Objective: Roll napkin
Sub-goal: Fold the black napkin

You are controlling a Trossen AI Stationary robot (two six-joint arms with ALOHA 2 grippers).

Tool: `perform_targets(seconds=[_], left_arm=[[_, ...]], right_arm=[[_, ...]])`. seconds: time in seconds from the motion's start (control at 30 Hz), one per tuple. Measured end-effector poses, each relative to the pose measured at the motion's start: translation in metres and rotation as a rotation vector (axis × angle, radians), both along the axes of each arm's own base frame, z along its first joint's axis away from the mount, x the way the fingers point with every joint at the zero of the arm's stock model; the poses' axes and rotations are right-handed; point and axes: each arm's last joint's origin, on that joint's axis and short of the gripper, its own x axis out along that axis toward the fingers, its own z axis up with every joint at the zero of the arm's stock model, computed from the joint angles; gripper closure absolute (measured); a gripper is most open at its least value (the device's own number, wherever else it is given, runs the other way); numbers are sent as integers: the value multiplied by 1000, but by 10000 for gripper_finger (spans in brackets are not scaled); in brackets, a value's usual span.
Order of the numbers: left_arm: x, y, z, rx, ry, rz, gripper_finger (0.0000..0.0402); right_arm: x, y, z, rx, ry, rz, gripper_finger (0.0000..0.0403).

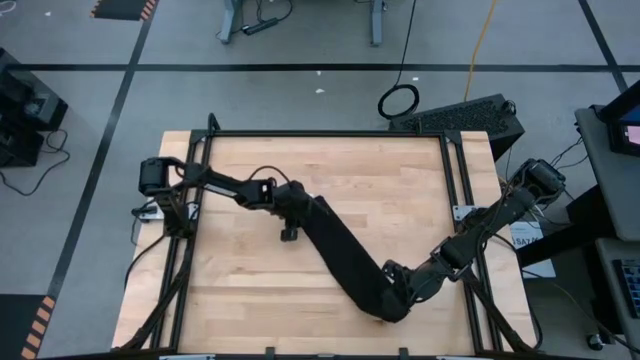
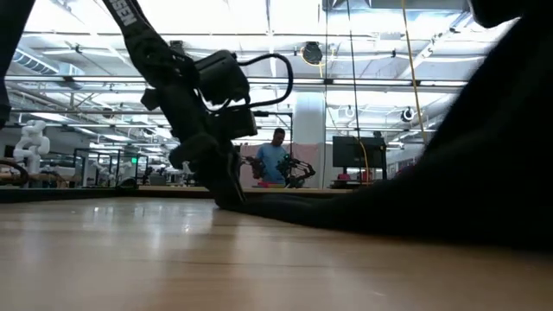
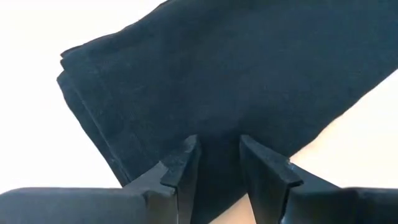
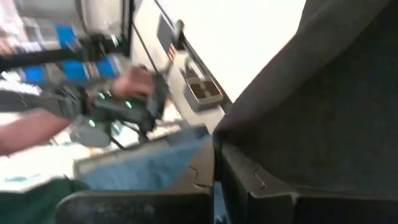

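The black napkin (image 1: 345, 255) lies folded in a long diagonal band across the wooden bench (image 1: 400, 190). The left hand (image 1: 291, 207) pinches its upper end; the right hand (image 1: 398, 292), closed, grips the lower end near the front edge.

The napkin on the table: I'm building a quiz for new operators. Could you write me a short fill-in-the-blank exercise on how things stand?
1. The napkin is folded into a long strip of ____ colour.
2. The left tool is at one end of it; the ____ tool is at the other end.
3. The strip lies ____ across the wooden table.
4. The right tool's fingers are ____.

Missing words: black; right; diagonally; shut
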Motion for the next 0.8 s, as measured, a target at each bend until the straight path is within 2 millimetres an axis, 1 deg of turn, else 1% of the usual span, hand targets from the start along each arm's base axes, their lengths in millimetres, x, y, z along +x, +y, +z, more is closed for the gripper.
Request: perform_targets(seconds=[0.1,0.23,0.33,0.43,0.57,0.63,0.73,0.8], left_arm=[[-3,15,0,28,-6,-33,277],[-6,32,1,23,-23,-70,277],[-7,41,3,25,-35,-100,277],[-7,48,5,-5,-25,-93,277],[-4,49,14,-67,37,-62,277],[1,46,20,-147,48,-26,277],[12,35,31,-303,17,-2,277],[21,23,38,-404,-22,-2,277]], right_arm=[[3,-1,3,33,-26,-71,403],[8,-8,4,56,-22,-185,403],[12,-15,3,30,-26,-229,403],[15,-23,-2,-17,7,-253,403],[17,-30,-4,-38,30,-277,403],[17,-30,-4,-39,32,-278,403],[17,-31,-5,-41,41,-273,403],[17,-30,-5,-39,42,-267,403]])
